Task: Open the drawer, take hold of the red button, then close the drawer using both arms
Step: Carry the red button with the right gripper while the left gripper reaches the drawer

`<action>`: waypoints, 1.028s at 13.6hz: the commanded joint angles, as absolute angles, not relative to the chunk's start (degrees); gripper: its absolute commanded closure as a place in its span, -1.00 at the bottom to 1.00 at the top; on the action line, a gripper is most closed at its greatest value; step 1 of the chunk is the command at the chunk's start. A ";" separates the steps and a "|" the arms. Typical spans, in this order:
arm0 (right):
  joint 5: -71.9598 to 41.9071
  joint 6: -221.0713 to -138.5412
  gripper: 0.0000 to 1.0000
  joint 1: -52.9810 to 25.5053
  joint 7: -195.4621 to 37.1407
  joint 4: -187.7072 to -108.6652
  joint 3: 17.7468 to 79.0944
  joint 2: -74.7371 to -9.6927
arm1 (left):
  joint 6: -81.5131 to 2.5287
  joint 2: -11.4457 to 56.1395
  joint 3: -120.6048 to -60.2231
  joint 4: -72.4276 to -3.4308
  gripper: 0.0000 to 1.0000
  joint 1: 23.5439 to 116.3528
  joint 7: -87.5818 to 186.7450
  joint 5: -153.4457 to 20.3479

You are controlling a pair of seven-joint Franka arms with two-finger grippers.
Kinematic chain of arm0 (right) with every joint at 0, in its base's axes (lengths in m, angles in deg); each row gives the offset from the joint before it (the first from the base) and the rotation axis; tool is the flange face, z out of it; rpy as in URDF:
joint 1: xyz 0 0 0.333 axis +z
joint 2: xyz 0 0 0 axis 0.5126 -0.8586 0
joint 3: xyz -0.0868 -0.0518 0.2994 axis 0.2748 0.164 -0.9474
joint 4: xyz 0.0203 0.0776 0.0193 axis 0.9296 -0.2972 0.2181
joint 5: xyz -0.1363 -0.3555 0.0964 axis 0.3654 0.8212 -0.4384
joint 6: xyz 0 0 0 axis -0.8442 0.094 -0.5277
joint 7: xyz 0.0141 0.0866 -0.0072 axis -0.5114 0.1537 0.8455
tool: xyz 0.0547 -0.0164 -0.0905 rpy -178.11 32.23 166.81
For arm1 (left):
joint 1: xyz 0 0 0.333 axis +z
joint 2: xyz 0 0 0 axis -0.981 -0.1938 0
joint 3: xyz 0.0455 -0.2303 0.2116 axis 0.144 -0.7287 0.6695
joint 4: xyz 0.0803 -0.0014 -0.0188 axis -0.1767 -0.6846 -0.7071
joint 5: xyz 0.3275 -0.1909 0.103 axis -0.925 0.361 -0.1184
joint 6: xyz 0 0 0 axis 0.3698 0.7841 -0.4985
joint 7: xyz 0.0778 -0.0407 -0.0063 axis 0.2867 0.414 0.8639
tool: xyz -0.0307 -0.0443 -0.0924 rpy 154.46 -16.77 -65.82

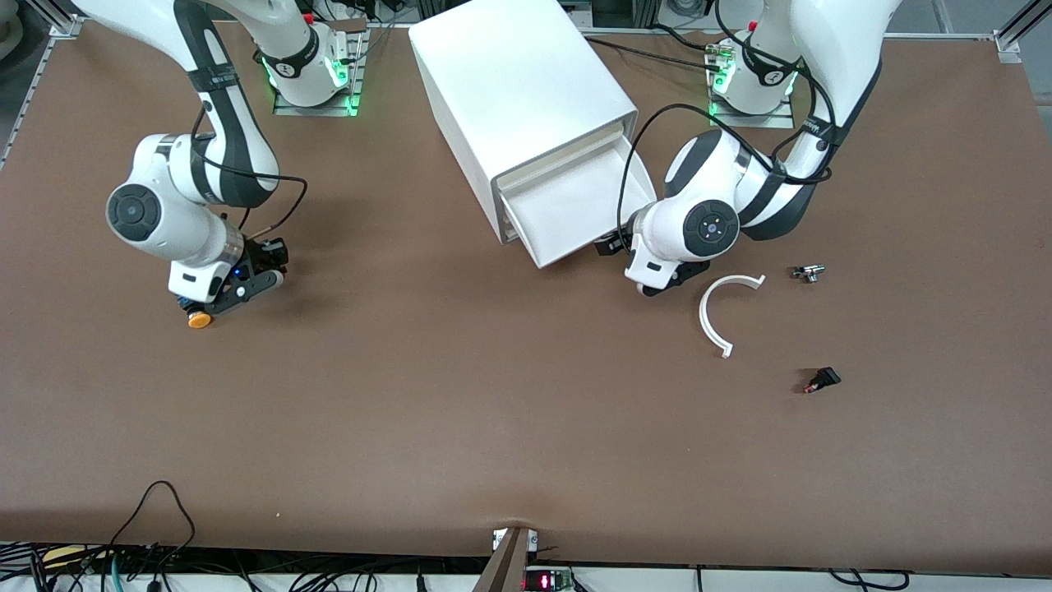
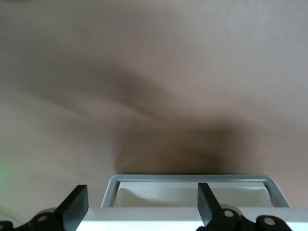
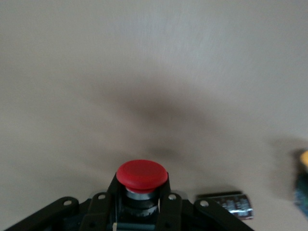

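With the red-capped button (image 3: pixel 142 175) clenched in the right gripper (image 1: pixel 215 302) low over the counter (image 1: pixel 460 427), and the released jaws of the left gripper (image 2: pixel 142 204) at the open drawer (image 1: pixel 567 215), a skewed push could jam it.
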State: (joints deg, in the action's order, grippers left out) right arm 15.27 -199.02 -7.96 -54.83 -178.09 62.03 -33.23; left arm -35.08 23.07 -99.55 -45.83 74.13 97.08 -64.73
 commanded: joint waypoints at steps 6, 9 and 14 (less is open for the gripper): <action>14.09 -213.68 1.00 -7.11 -51.85 -191.10 62.40 -31.40 | -35.97 26.87 -105.12 -49.93 -1.00 74.52 101.22 -61.30; 13.73 -214.83 -0.13 -7.11 -52.02 -191.28 62.40 -32.37 | -36.06 26.87 -108.11 -50.01 -1.00 74.87 104.12 -61.21; 13.73 -210.90 -1.00 -6.84 -53.34 -187.87 61.96 -28.43 | -36.50 26.52 -110.41 -50.10 -1.00 74.34 107.46 -61.21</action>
State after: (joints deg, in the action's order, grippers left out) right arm 15.00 -213.97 -7.39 -53.71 -189.49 61.98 -31.63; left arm -35.33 24.77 -109.91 -48.19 74.01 106.64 -62.85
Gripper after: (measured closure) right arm 0.233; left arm 0.000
